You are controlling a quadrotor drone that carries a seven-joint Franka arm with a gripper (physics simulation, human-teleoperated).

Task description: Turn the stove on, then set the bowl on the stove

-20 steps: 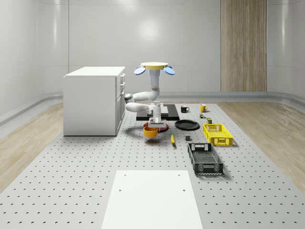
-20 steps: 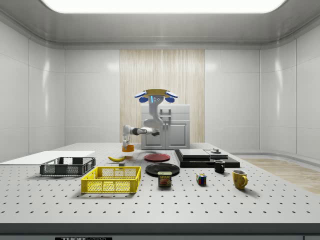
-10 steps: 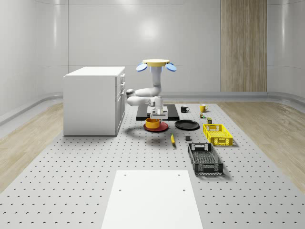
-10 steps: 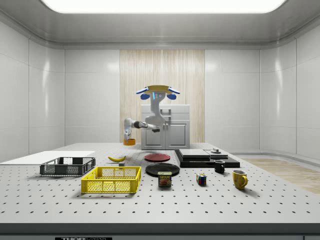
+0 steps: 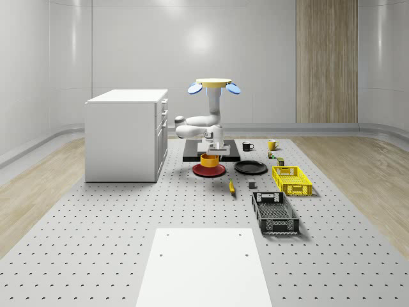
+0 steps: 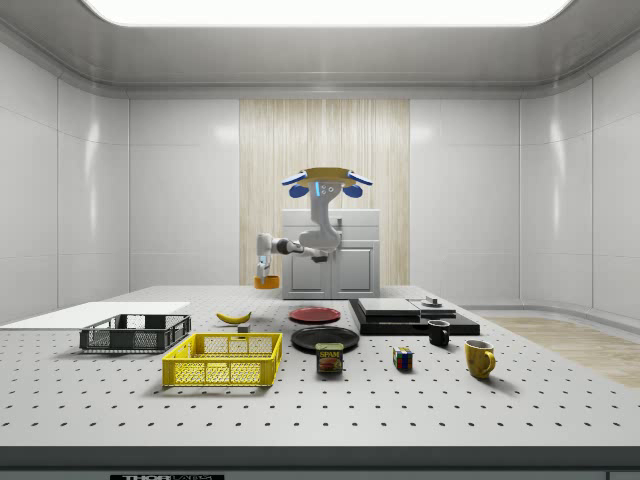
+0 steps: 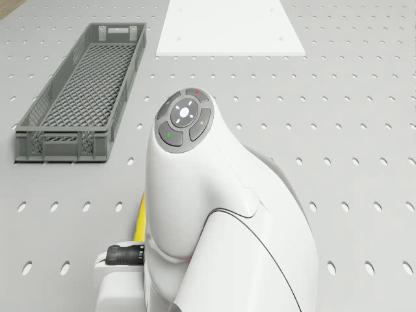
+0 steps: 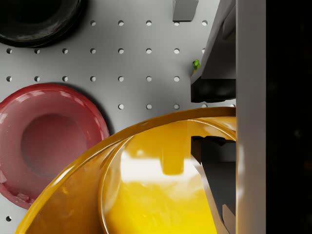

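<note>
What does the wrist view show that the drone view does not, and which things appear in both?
Wrist view alone: the orange bowl with a finger inside its rim, beside the round red plate and near the black plate. Drone view alone: the long grey mesh crate, the white board and the white arm. Both show the perforated table.

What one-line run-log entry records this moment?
drone: hovering above table near stove | gripper: shut on bowl | bowl: airborne beside red plate, not yet on stove
</note>
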